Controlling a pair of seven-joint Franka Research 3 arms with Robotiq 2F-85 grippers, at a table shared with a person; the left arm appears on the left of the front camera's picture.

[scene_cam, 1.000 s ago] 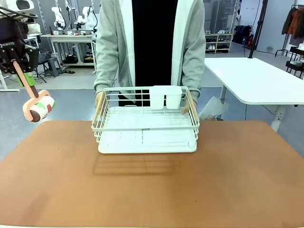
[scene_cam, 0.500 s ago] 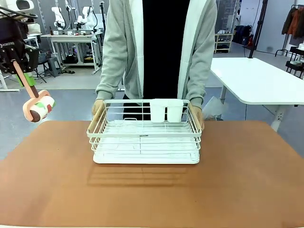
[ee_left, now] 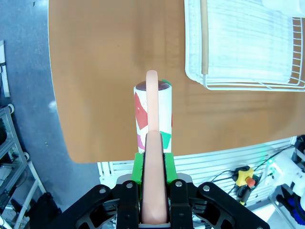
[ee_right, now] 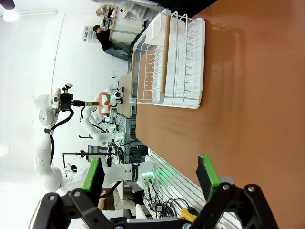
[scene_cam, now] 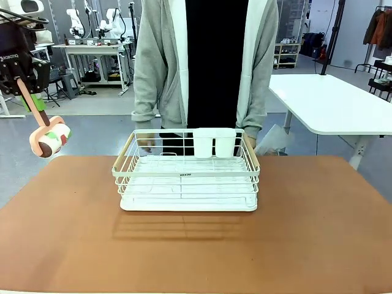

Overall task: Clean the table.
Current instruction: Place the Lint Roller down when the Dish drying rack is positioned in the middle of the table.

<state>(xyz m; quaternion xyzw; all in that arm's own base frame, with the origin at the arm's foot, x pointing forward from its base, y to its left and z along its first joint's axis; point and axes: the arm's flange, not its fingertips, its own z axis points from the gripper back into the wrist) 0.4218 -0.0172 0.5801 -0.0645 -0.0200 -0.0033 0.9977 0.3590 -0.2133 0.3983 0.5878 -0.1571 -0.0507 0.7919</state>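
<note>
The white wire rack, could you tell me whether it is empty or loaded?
Empty: the white wire rack shows bare wires and tray; inside its cups cannot be seen.

Reddish-brown table (scene_cam: 73,233), white wire rack (scene_cam: 187,177), peach-handled roller (scene_cam: 50,139).

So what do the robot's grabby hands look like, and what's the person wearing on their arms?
The left gripper is black metal with bolts and two bright green pads. The right gripper looks the same: black links ending in green pads. The robot arm is white and rounded, with a black cable. The person's sleeves are light grey, from an open hooded jacket.
</note>
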